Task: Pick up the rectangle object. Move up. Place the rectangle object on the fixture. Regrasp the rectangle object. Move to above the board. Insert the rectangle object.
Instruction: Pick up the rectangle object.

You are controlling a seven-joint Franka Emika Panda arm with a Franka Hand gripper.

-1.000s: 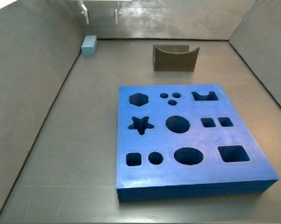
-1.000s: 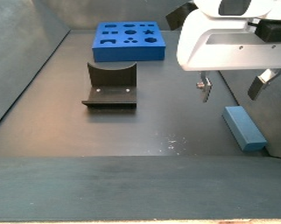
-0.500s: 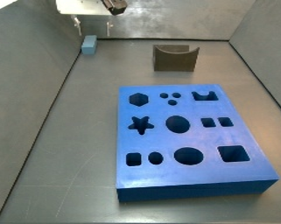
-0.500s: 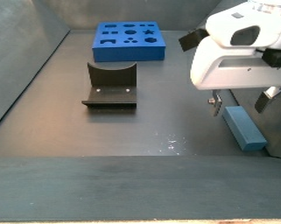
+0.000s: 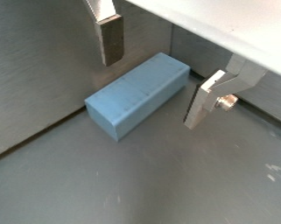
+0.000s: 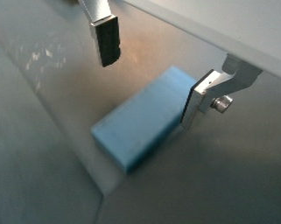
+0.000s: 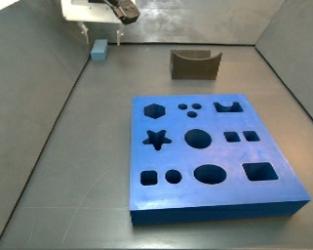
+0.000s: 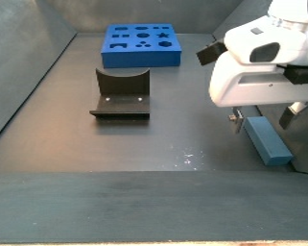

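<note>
The rectangle object (image 5: 136,94) is a pale blue bar lying flat on the dark floor against a side wall, seen also in both side views (image 7: 100,49) (image 8: 267,139). My gripper (image 5: 154,92) hangs open just over it, one finger (image 5: 111,39) on each long side and the other finger (image 5: 207,98) close beside the bar, neither touching. A wrist view shows the same straddle, gripper (image 6: 150,96) over the rectangle object (image 6: 143,122). The fixture (image 7: 194,63) (image 8: 120,94) stands bare. The board (image 7: 230,156) (image 8: 141,60) lies flat, its holes dark.
Grey walls enclose the floor; the bar lies right at the foot of one wall (image 5: 38,79). The white gripper body (image 8: 259,67) fills one side of a side view and hides part of the floor behind it.
The gripper has come down and over toward the wall, from beside the bar to straddling it. The bar, fixture and board have not moved.
</note>
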